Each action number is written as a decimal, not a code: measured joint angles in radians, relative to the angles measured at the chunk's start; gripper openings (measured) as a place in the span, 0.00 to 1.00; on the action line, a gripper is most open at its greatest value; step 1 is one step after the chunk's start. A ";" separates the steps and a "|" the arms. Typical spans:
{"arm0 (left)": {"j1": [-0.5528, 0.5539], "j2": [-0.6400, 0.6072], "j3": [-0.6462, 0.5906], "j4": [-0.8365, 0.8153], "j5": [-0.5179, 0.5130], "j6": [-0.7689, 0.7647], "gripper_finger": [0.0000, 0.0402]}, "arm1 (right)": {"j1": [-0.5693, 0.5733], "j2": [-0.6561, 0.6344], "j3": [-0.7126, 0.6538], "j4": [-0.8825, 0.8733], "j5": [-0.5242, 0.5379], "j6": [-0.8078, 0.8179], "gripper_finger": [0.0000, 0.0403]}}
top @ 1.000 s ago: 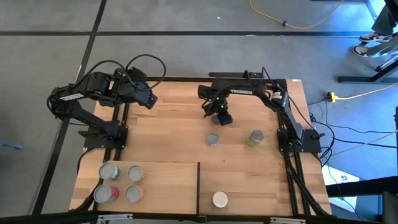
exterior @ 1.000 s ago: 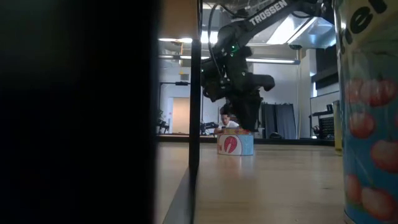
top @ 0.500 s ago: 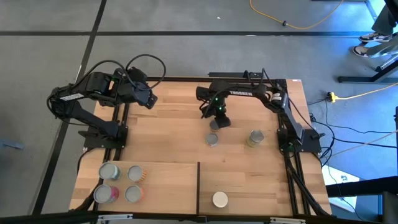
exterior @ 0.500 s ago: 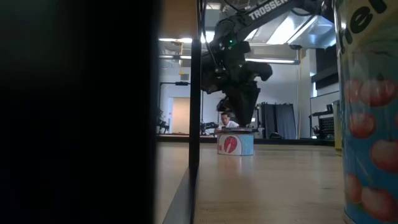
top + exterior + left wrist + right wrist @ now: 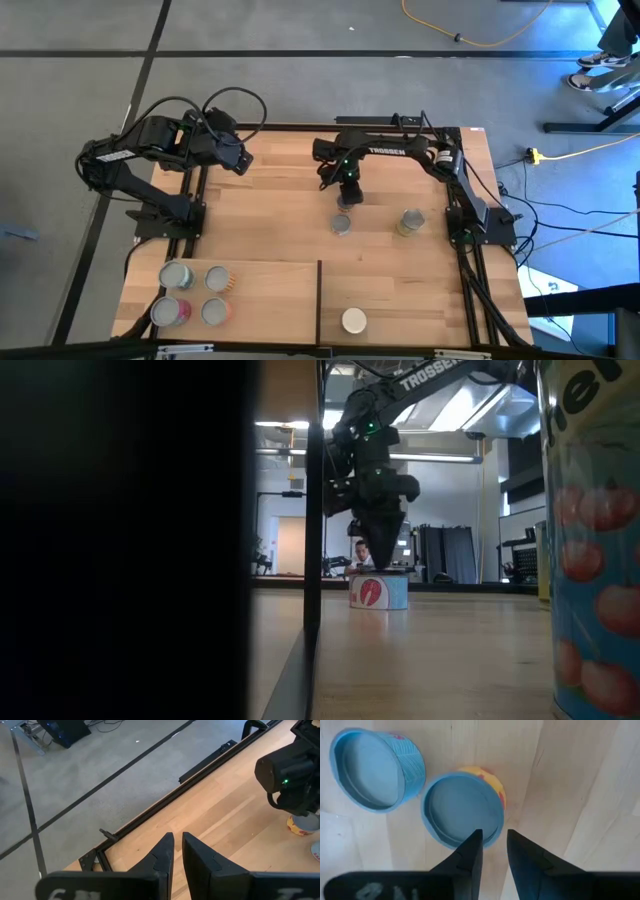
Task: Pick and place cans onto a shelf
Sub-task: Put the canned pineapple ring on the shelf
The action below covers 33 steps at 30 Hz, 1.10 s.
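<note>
Risk lies in the grasp: right tool [image 5: 493,851], fingers nearly together and holding nothing, hangs over the rim of the yellow-labelled can [image 5: 463,808], which has a second can [image 5: 372,769] just beside it. Descent could strike the lid and tip it. Left tool [image 5: 177,854], also nearly closed and empty, waits well apart.

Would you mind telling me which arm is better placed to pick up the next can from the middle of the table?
The right. Its gripper hangs over the rim of one of two neighbouring cans, its jaws pointing down and nearly closed. The left gripper waits near the table's far left edge, away from any can.
</note>
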 joint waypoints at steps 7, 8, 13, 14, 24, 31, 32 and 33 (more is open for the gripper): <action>0.000 0.000 0.000 0.000 0.002 0.000 0.08 | 0.000 0.000 -0.042 0.069 0.001 -0.001 0.23; 0.000 0.000 0.000 0.000 0.007 0.000 0.08 | 0.000 0.000 -0.052 0.073 0.001 -0.002 0.23; 0.000 0.000 0.000 0.000 0.029 0.000 0.08 | -0.001 0.000 -0.094 0.092 -0.001 -0.002 0.23; 0.000 0.000 0.000 0.000 0.029 0.001 0.08 | -0.001 -0.003 -0.104 0.105 -0.002 -0.002 0.23; 0.000 0.000 0.000 0.000 0.029 0.008 0.08 | 0.001 -0.004 -0.091 0.149 0.000 -0.012 0.03; 0.000 0.000 0.000 0.000 0.076 0.007 0.08 | 0.002 -0.004 0.051 0.016 0.045 -0.051 0.01; 0.000 0.000 0.000 0.000 0.083 0.008 0.08 | 0.002 -0.004 0.078 -0.011 0.070 -0.057 0.01; 0.000 0.000 0.000 0.000 0.087 0.008 0.08 | 0.002 -0.004 0.107 -0.033 0.089 -0.061 0.01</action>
